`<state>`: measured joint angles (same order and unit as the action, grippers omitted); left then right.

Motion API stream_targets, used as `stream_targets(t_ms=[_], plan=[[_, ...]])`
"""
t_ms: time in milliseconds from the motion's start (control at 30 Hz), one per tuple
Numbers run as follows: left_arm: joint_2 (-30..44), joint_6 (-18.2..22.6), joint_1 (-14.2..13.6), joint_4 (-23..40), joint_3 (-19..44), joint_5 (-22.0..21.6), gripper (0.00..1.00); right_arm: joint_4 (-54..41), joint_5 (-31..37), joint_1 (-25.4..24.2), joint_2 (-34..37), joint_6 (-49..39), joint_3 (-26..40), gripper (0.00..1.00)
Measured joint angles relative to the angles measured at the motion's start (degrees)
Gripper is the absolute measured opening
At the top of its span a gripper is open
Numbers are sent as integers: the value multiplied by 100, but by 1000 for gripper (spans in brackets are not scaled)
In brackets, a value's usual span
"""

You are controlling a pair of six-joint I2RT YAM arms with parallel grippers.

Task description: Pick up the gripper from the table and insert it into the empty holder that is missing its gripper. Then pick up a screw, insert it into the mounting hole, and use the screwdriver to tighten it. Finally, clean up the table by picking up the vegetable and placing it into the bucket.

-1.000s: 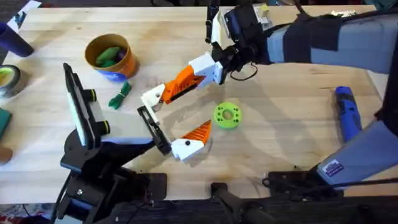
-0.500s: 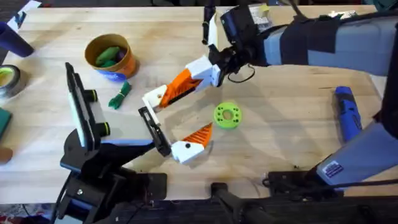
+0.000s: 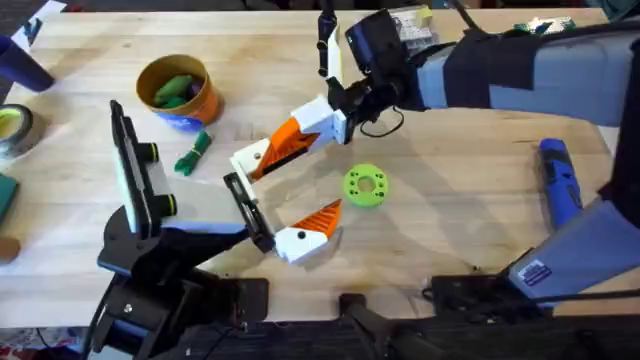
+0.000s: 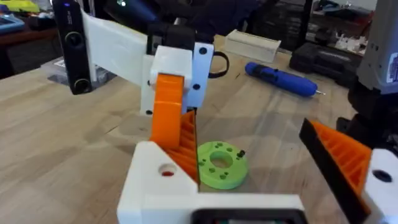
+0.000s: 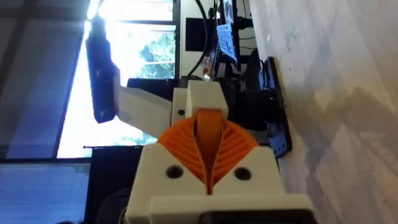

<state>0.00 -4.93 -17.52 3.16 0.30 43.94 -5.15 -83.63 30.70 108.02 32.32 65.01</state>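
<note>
My right gripper (image 3: 340, 108) reaches across the table and is shut on the gripper (image 3: 295, 135), an orange ribbed wedge. Its orange tip rests against the white holder (image 3: 250, 158) on the black rail (image 3: 248, 212) that my left arm carries. In the left wrist view the gripper (image 4: 168, 109) stands tilted right over the holder (image 4: 161, 183). My left gripper (image 3: 283, 195) is open, with one orange finger (image 3: 318, 218) mounted at the rail's near end. The dark-green vegetable (image 3: 193, 153) lies beside the orange bucket (image 3: 195, 108).
A lime-green ring disc (image 3: 365, 185) lies right of the rail. The blue screwdriver (image 3: 558, 185) lies at the right side of the table. A grey tape roll (image 3: 12, 128) sits at the left edge. The bucket holds green items.
My right gripper has shifted slightly left with the orange gripper, bringing its tip closer onto the holder. The left arm has barely moved.
</note>
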Motion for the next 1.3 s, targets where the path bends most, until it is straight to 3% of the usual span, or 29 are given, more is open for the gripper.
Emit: stream_targets(t_ms=[500,933,1200,1300], plan=[[-1,3,0,7,0,-9,990,90,3,0,-1,50,-4,16],[1,17,-2,12,0,50,990,182,0,-18,0,69,-7,207],[-1,-4,-136,74,0,734,990,248,17,-130,0,80,-4,353],[-1,-4,-136,77,0,845,990,248,9,-138,1,89,-4,474]])
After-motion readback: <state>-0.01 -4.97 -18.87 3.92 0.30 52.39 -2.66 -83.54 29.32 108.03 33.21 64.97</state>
